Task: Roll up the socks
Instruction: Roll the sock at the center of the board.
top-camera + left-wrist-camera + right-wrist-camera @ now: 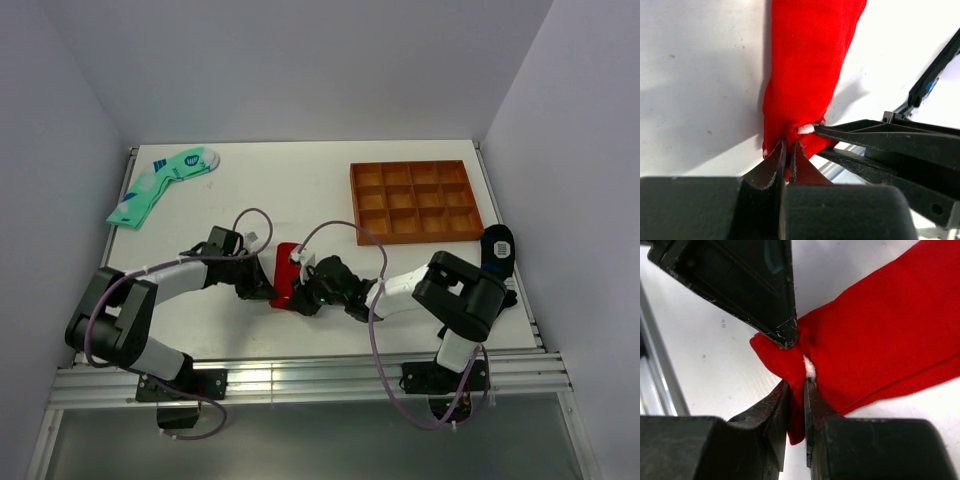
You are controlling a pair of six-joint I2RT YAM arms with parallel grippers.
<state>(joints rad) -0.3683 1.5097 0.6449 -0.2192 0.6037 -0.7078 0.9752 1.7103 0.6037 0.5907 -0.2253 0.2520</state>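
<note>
White table (300, 190) between pale walls (300, 70). Near its front edge, the socks (288, 262) (810, 65) (880, 340). Clamped on one sock end: left gripper (262, 285) (788, 145) and right gripper (305, 295) (796, 385), jaws closed on fabric.

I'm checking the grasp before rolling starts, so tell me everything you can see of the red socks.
The red socks are bright red, soft, knit-looking fabric, lying flat and lengthwise on the white table, near its front edge between the two arms. A small white mark shows at the near end. That end is bunched and wrinkled where the left claw and the right claw pinch it side by side, both shut on the fabric. The rest lies unrolled.
</note>
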